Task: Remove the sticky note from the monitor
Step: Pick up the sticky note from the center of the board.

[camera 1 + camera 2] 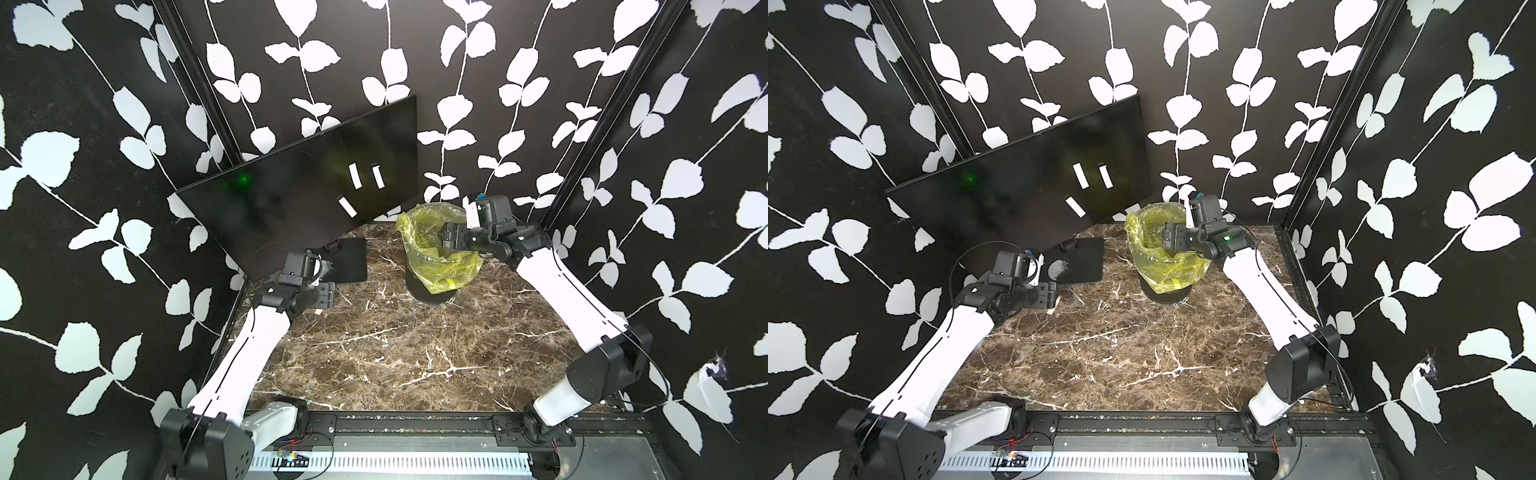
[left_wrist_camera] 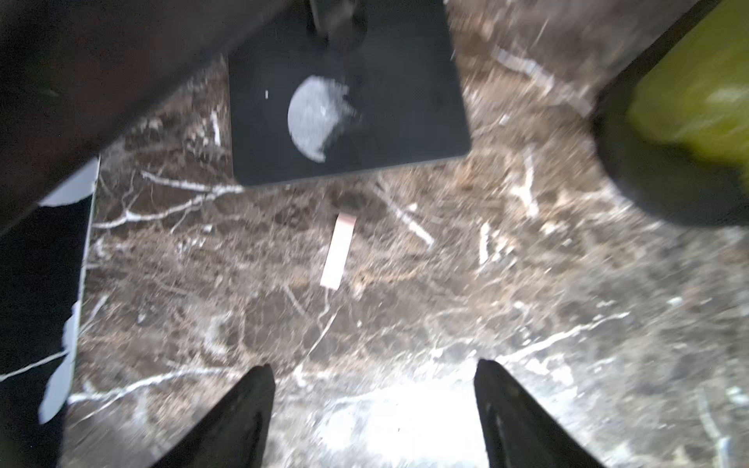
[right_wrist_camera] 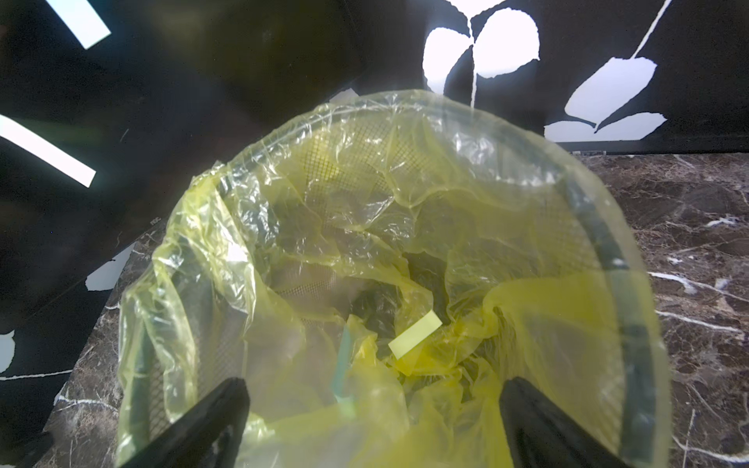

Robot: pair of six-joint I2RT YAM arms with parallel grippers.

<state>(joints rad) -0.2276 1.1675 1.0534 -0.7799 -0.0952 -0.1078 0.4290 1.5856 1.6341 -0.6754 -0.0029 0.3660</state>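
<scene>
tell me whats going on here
Two arms are clearing notes off the monitor. The right gripper hangs open over the bin, where one note lies inside. The left gripper is open above the table, with a pink note lying on it ahead of the jaws. Three white notes are on the screen, so the job isn't done.

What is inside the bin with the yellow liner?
A pale yellow sticky strip lies on the crumpled liner near the bottom of the bin, with a blurred teal sliver beside it. Liner folds cover the rest of the bottom.
</scene>
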